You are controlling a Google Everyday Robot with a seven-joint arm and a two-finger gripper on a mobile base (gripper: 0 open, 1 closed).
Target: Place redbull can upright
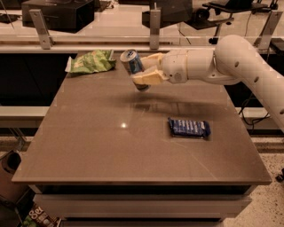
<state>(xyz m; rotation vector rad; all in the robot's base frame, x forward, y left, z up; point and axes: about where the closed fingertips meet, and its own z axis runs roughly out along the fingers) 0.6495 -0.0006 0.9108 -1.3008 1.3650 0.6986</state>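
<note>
Gripper (144, 72) hangs over far half of brown table (88, 146). Behind it: rail with grey metal posts (154, 27), dark boxes (57, 13) beyond. Speckled floor (268, 208) shows well below it, past the table's edge.

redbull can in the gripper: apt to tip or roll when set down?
The redbull can is slim and held tilted above the table by the gripper, so it probably tips if released at this angle. Being cylindrical, it would likely roll once down. Its smooth metal skin may be slippery.
</note>
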